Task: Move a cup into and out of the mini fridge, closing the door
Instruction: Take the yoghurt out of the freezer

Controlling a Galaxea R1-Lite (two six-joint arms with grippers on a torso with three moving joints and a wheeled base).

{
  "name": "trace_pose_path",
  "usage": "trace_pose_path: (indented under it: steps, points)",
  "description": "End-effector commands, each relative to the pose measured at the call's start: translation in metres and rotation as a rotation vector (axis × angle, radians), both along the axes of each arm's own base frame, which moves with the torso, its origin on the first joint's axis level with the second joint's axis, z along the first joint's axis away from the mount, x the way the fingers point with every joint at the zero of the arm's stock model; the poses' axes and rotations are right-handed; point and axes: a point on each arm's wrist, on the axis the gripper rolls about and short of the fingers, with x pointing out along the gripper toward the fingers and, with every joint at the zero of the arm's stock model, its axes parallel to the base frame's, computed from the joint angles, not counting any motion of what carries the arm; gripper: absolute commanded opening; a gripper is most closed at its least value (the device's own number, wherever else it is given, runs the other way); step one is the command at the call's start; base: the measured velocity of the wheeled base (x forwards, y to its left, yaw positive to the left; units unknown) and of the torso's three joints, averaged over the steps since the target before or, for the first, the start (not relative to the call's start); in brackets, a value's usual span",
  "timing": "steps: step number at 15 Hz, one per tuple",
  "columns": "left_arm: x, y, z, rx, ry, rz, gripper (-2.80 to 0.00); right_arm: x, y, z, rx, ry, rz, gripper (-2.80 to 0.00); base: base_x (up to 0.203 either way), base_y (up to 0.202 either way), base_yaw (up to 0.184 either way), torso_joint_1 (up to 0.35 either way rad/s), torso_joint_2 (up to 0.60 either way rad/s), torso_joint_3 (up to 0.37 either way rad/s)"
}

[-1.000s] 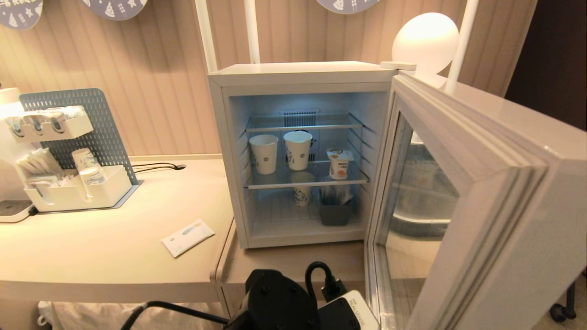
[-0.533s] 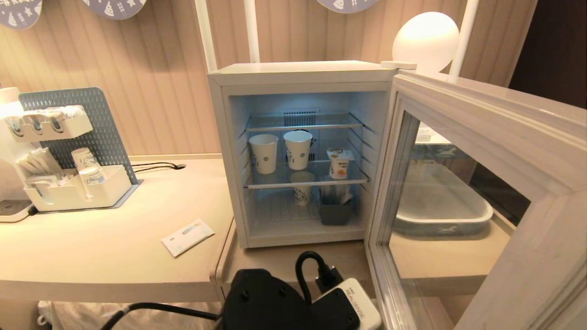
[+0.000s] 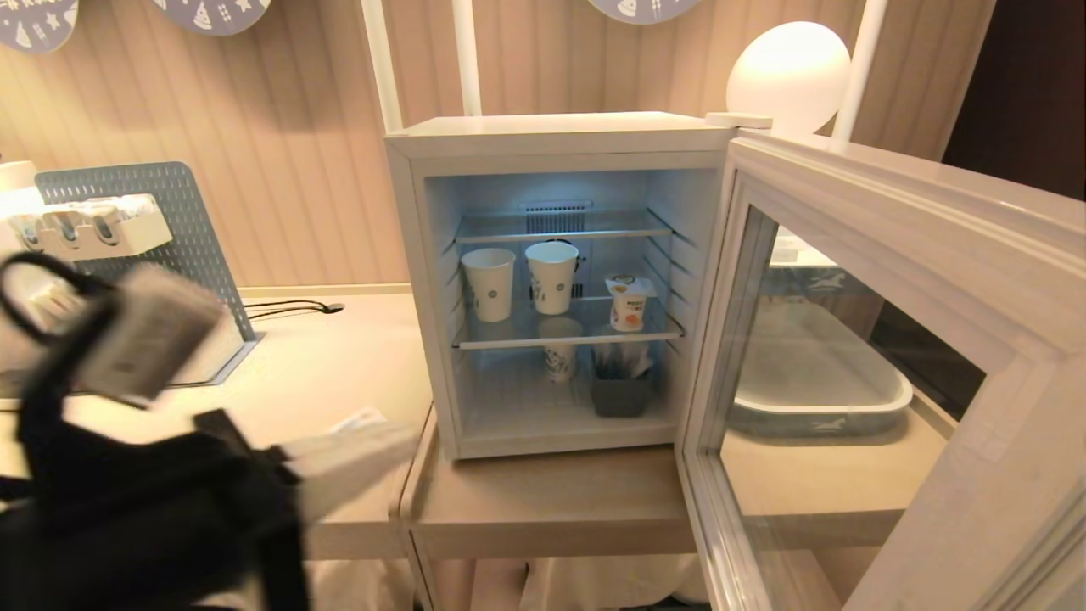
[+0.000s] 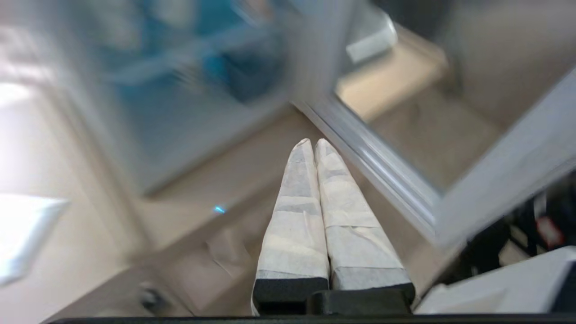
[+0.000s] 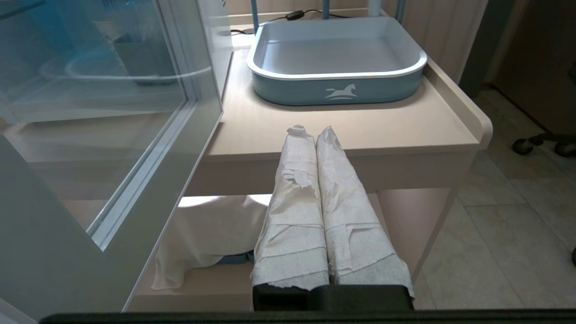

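The mini fridge is seen on the table with the door swung wide to the fridge's right. The cup is noted on the fridge's middle glass shelf at the right end, apart from two taller paper cups on the same shelf. Below that shelf a third paper cup and a dark bin are recorded. Left of the fridge, the left gripper is observed blurred, fingers pressed together, holding nothing. Right of the fridge, beyond the door, a blue tray bearing a white horse emblem is seen; the right gripper is held before the table edge, fingers pressed together. The cup's label cannot be read.
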Motion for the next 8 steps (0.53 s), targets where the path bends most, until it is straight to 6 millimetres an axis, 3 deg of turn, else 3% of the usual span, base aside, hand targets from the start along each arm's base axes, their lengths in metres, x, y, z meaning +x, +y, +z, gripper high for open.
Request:
trace_pose_path:
  steps: [1, 2, 4, 6, 8]
  points:
    - [-0.072, 0.084, 0.031, -0.096, -0.094, 0.143, -2.8, 0.0, 0.0, 0.0, 0.0, 0.002, 0.0, -2.8, 0.0, 0.0, 0.0, 0.0, 0.0, 0.0]
    - [-0.102, 0.111, 0.032, -0.079, -0.069, 0.279, -2.8, 0.0, 0.0, 0.0, 0.0, 0.002, 0.0, -2.8, 0.0, 0.0, 0.0, 0.0, 0.0, 0.0]
    - [-0.159, 0.133, 0.026, -0.087, -0.087, 0.574, -2.8, 0.0, 0.0, 0.0, 0.0, 0.002, 0.0, -2.8, 0.0, 0.0, 0.0, 0.0, 0.0, 0.0]
    - [-0.214, 0.131, 0.009, -0.101, -0.028, 0.81, -2.8, 0.0, 0.0, 0.0, 0.0, 0.002, 0.0, -2.8, 0.0, 0.0, 0.0, 0.0, 0.0, 0.0]
    - [-0.249, 0.131, 0.008, -0.192, 0.024, 0.845, -2.8, 0.0, 0.0, 0.0, 0.0, 0.002, 0.001, -2.8, 0.0, 0.0, 0.0, 0.0, 0.0, 0.0]
